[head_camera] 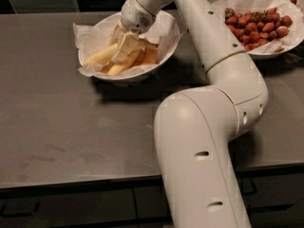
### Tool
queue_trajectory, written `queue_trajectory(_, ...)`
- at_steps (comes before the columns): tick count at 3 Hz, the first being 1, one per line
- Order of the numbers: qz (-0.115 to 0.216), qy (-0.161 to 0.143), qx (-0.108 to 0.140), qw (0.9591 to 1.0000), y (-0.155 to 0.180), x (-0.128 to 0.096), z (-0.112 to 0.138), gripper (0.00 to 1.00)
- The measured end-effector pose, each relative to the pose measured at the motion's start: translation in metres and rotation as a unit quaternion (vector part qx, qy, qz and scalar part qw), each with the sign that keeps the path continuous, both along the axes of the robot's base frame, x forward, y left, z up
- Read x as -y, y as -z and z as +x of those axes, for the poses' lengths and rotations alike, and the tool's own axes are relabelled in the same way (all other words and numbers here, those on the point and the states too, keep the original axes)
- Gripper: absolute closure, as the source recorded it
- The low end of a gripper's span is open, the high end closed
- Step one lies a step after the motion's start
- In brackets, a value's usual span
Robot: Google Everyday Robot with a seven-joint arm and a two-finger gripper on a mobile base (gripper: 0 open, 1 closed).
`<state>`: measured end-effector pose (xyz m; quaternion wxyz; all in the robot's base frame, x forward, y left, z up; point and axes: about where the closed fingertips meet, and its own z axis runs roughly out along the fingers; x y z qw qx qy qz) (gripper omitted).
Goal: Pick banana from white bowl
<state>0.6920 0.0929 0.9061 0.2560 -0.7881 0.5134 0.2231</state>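
The white bowl (164, 56), lined with crinkled white paper, stands at the back left of the dark counter and holds several yellow bananas. The longest banana (99, 57) lies at the left of the pile and points toward the bowl's left rim. My gripper (122, 49) reaches down into the middle of the bowl from the upper right and sits in among the bananas, right beside the long one. The gripper hides the right end of that banana.
A second white paper-lined bowl (266, 56) of red strawberries (259, 25) stands at the back right. My white arm (204, 141) rises from the front and crosses the counter's right half. The dark counter (61, 127) has a front edge above drawers.
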Motion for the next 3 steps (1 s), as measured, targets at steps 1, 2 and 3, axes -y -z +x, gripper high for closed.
queue_trajectory(1,0.0,0.0,0.0,1.0,0.0002,0.0,0.0,1.0)
queue_trajectory(2,0.0,0.0,0.0,1.0,0.0021,0.0,0.0004,1.0)
queue_trajectory(3,0.008,0.008,0.012,0.9999,-0.0056,-0.0056,0.0034,1.0)
